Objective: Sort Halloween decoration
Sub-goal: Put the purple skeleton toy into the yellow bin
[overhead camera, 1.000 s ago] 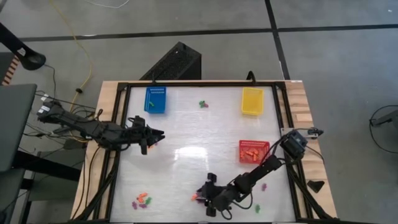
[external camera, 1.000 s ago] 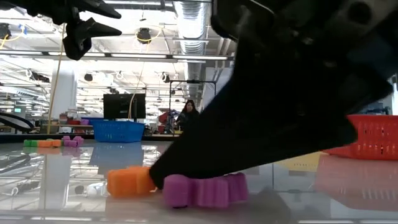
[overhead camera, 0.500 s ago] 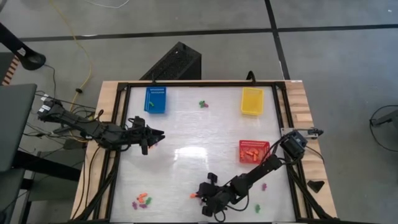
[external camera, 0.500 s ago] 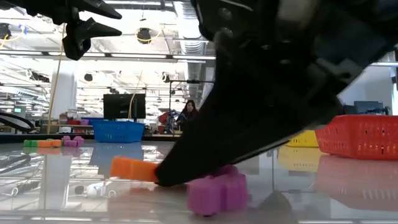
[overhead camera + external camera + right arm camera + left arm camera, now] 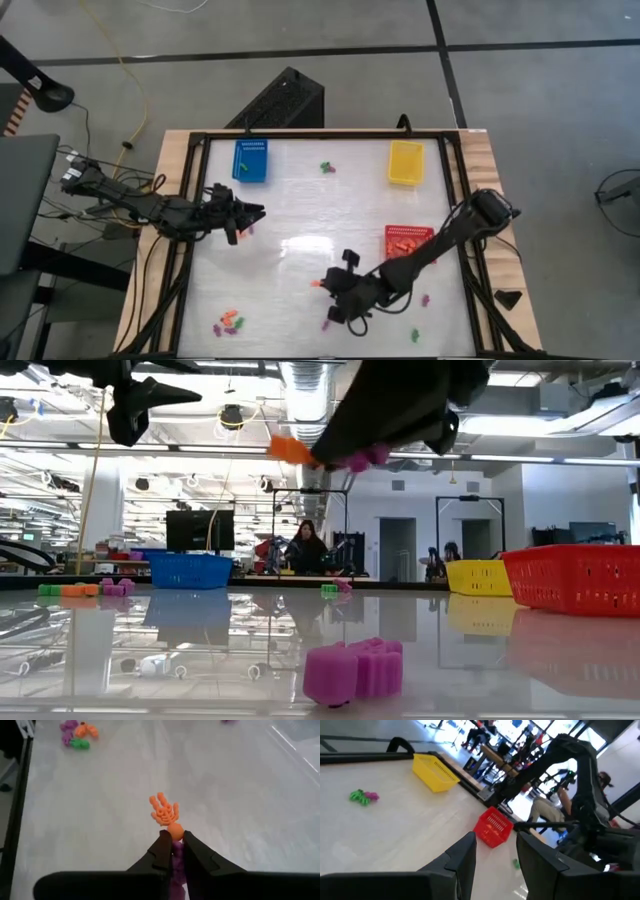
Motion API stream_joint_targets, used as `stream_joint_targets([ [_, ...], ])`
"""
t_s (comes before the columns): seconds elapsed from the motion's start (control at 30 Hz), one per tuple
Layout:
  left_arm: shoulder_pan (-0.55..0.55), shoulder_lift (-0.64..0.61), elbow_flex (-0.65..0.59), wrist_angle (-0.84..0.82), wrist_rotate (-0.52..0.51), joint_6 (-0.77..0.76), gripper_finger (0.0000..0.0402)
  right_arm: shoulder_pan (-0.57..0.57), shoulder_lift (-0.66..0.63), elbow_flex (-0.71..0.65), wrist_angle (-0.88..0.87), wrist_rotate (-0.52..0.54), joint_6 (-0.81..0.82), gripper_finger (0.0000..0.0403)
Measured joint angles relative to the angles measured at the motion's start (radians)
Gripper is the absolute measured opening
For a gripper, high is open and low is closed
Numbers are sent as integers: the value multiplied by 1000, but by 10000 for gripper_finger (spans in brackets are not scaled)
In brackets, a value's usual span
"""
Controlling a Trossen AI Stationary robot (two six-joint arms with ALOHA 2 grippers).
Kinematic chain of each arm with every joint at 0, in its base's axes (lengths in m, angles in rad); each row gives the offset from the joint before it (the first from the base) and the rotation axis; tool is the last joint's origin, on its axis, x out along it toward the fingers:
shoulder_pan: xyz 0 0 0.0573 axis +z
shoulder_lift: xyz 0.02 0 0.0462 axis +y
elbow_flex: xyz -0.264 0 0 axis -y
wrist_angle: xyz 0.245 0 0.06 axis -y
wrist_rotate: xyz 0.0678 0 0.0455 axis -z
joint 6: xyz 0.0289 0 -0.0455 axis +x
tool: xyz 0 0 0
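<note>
from above, the right gripper [image 5: 322, 287] sits over the near middle of the white table [image 5: 300, 215], with a speck of orange at its tip and a purple piece [image 5: 325, 323] lying on the table just beside it. the left gripper [image 5: 252, 213] hangs over the left part of the table, its fingers parted with nothing between them. the blue basket [image 5: 250, 160] stands at the far left, the yellow basket [image 5: 405, 162] at the far right, the red basket [image 5: 408, 242] nearer on the right; small clusters of pieces lie near the front left corner [image 5: 229, 322] and between the blue and yellow baskets [image 5: 327, 167]. at table height, the right gripper is up off the surface, clamped on an orange piece [image 5: 291, 450] with something purple beside it in the grip, while a purple piece [image 5: 354, 670] rests alone on the table below; a person [image 5: 304, 548] sits far back in the room. the left wrist view shows the left arm's own fingers [image 5: 462, 857] spread apart and empty, with the yellow basket [image 5: 435, 772], the red basket [image 5: 492, 827] and a green-and-purple pair [image 5: 363, 796] beyond. the right wrist view shows the right arm's fingers pinched on the stem of an orange skeleton hand [image 5: 165, 814], purple showing between the fingers lower down, and a heap of pieces [image 5: 76, 734] well apart on the table.
</note>
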Motion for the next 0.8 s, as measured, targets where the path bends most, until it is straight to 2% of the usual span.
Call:
stream_joint_targets([
  [0.17,0,0,0,6,-18,0,130,-46,-26,-1,-20,-46,-34,54],
  [0.27,0,1,0,7,-22,2,130,-86,-3,-43,33,-88,-60,54],
  [0.43,0,0,0,5,-47,10,130,-141,102,-108,163,-159,-61,54],
  [0.6,0,1,0,6,-47,-1,130,-157,191,-101,266,-207,-25,54],
  [0.67,0,0,0,7,-47,-1,130,-158,199,-98,255,-205,0,72],
  [0.8,0,0,0,12,-47,-2,130,-156,189,-98,226,-208,7,166],
])
